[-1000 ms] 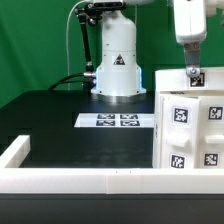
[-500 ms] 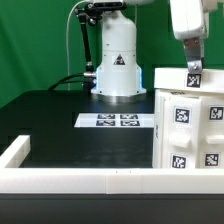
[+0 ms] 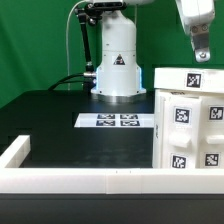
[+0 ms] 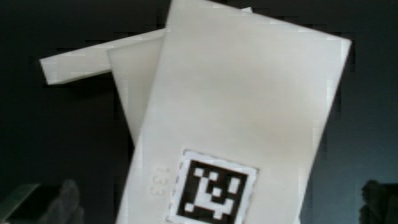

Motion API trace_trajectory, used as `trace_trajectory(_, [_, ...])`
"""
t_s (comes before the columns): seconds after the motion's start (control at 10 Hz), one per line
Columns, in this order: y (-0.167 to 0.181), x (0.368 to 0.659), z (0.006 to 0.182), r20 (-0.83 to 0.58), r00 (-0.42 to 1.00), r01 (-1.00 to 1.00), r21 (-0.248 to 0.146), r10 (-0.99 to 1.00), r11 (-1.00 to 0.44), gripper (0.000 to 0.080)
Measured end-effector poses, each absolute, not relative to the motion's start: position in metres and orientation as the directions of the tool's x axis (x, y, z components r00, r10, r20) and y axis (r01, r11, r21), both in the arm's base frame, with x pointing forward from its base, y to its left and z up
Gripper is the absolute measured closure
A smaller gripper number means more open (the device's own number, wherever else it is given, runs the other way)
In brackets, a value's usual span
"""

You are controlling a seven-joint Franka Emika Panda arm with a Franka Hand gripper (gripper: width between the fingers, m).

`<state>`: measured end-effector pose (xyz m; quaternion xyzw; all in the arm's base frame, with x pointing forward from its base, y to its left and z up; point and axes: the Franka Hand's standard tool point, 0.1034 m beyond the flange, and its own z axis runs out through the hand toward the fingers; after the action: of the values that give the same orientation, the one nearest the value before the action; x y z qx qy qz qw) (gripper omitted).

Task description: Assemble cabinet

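Below the gripper (image 3: pixel 200 55) sits the cabinet (image 3: pixel 190 125), the big white tagged box at the exterior view's right edge, resting on the black table (image 3: pixel 60 125) with black-and-white square tags on its front and top faces. Well off to the exterior view's left of the gripper, the arm's white base (image 3: pixel 117 65) stands at the back of the table, and the marker board (image 3: pixel 117 121) lies flat in front of it, lower than the hand and apart from the cabinet. Nearer the camera than all of that, the long white rail (image 3: pixel 80 178) edges the table. Up top, the gripper hangs just above the cabinet's top face, not touching it, with nothing between the fingers. From the wrist view, dark fingertips (image 4: pixel 45 200) show at both sides of the white panel (image 4: pixel 231 120) and its tag (image 4: pixel 215 188), so the hand is spread wide and empty.
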<state>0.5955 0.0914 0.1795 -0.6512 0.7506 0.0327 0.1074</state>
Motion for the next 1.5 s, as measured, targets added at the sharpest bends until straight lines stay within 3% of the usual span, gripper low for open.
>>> trace_trajectory(0.2, [0.0977, 0.6025, 0.1864, -0.173, 0.231, -0.97, -0.12, -0.957, -0.213, 0.0002])
trace_trajectory(0.7, [0.0999, 0.6022, 0.1827, -0.1, 0.624, -0.777, -0.183, -0.775, -0.602, 0.0002])
trace_trajectory(0.9, [0.0994, 0.6011, 0.1818, -0.055, 0.832, -0.553, -0.167, -0.552, -0.816, 0.0002])
trace_trajectory(1.1, [0.1012, 0.603, 0.1821, -0.031, 0.946, -0.323, -0.167, -0.323, -0.931, 0.0002])
trace_trajectory(1.3, [0.104, 0.6061, 0.1819, -0.033, 0.996, -0.083, -0.109, -0.08, -0.991, 0.0002])
trace_trajectory(1.5, [0.101, 0.6067, 0.1803, -0.011, 0.996, 0.083, -0.112, 0.084, -0.99, 0.0002])
